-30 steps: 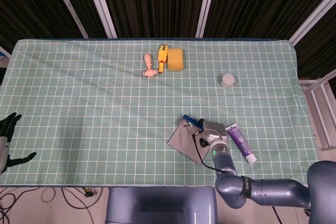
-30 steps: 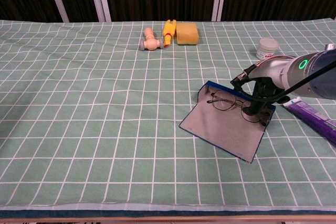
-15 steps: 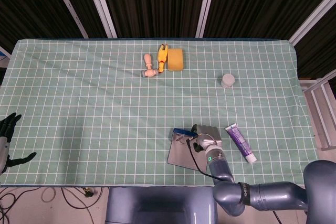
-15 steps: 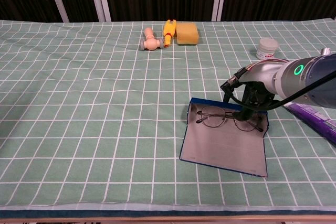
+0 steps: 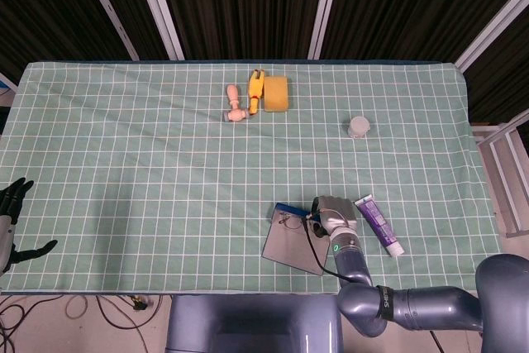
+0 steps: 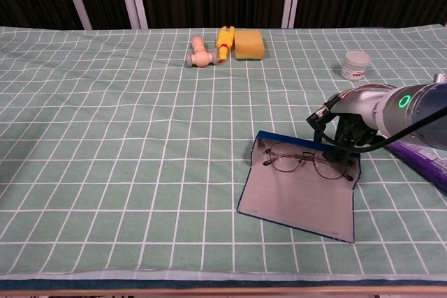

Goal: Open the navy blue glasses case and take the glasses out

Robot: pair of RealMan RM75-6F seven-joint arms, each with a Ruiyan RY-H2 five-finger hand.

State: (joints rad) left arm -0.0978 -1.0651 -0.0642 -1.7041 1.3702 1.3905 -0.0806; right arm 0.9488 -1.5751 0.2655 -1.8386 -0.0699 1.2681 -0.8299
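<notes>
the case (image 6: 297, 197) lies open and flat on the green checked cloth (image 6: 126, 137), grey lining up, navy edge showing round it, near the front edge of the table and right of centre. the glasses (image 6: 307, 162) rest on the lining along the case's far edge, lenses side by side, arms folded. the right hand (image 6: 343, 137) is at the case's far right corner, at about 1 o'clock from the glasses, its dark fingers down at the right end of the frame; whether they pinch the frame, press on the case edge or only touch cannot be told, since the wrist and cables cover them. in the head view the same hand (image 5: 333, 211) sits at 3 o'clock from the glasses (image 5: 291, 221), just beside them. the left hand (image 5: 11, 214) shows only at the far left edge of the head view, well apart from the case, fingers spread and holding nothing.

a purple tube (image 6: 419, 158) lies at 3 o'clock from the case, a white jar (image 6: 355, 65) at 1 o'clock, and a sponge (image 6: 249, 44) with two small toys (image 6: 209, 48) at 11 o'clock, far across the cloth
</notes>
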